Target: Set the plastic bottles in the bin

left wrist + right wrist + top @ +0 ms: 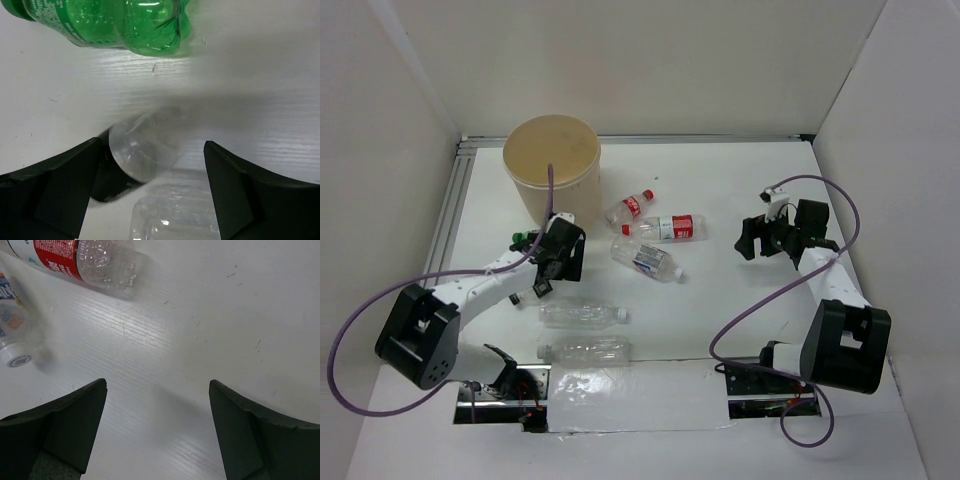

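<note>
The tan bin (551, 160) stands at the back left. A green bottle (525, 240) lies just below it, close above my left gripper (560, 255). In the left wrist view the green bottle (125, 25) is at the top. The left gripper (152, 145) is open, with the end of a clear bottle (145, 150) between its fingers, near the left one. Another clear bottle (175, 215) lies below. Two red-labelled bottles (630, 208) (665, 228), a blue-labelled one (645, 258) and two clear ones (582, 314) (585, 350) lie mid-table. My right gripper (755, 240) (157, 383) is open over bare table.
White walls enclose the table on three sides, with an aluminium rail (455, 200) along the left. Purple cables (360, 310) loop off both arms. In the right wrist view a red-labelled bottle (85, 260) and a white-capped bottle (12, 335) lie at the upper left, above the left finger.
</note>
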Robot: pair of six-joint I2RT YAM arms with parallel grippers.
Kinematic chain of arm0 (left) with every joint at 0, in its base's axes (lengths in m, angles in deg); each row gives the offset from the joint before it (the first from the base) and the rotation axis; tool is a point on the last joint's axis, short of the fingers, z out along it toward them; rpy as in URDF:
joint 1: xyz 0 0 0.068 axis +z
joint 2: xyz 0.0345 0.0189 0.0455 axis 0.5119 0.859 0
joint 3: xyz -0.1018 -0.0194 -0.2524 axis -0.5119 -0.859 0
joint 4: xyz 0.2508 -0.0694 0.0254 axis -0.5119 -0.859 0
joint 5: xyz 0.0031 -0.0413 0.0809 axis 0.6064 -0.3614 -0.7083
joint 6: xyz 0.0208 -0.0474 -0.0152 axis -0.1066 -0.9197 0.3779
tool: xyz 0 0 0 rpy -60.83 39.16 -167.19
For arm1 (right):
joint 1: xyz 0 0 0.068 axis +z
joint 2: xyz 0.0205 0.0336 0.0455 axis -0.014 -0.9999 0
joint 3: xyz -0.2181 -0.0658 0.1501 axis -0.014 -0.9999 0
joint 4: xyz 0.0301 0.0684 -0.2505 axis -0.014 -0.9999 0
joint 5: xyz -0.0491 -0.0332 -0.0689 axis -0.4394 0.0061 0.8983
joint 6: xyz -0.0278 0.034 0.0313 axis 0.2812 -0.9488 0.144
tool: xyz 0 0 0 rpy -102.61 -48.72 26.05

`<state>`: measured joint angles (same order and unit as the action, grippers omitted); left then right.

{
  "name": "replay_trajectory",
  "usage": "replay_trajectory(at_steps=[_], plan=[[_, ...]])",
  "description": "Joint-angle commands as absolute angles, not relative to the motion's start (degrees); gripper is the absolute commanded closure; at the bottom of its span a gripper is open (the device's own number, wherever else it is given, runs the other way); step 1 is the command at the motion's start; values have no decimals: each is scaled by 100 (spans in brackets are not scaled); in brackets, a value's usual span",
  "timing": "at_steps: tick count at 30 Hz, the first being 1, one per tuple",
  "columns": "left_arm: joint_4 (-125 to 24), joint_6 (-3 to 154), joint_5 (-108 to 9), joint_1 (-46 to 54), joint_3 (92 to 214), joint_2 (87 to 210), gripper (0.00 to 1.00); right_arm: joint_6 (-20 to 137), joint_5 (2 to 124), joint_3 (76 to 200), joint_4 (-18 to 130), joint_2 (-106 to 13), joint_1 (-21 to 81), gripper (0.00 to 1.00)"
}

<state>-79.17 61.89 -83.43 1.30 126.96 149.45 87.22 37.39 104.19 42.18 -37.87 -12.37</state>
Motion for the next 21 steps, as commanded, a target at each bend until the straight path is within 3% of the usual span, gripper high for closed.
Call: replay_trajectory(at_steps=[1,8,10,12,14,16,17,21], plan=[[-7513,6422,-8427,258,12645,15317,6,8894,3624,10642,4179,-3840,-1256,10],[-7460,6423,-8488,311,12837,16257,14,8895,3571,10748,4126,-3945,-1256,10],[-7460,6423,-8540,311,12890,16390,29,8895,3571,10800,4126,-3945,-1256,10],[-7512,6423,-8540,232,12891,16338,36,8947,3571,10800,4126,-3997,-1256,10],[-7512,6423,-8488,153,12838,16111,32,8948,3571,10800,4178,-3998,-1308,10],[-7512,6370,-8488,73,12777,15960,14,8948,3571,10800,4179,-4059,-1309,10],[-7582,6370,-8488,-14,12777,15820,10,8948,3519,10800,4179,-4059,-1309,10],[-7785,6159,-8488,-225,12829,15205,8,9053,3466,10800,4179,-4112,-1309,10]])
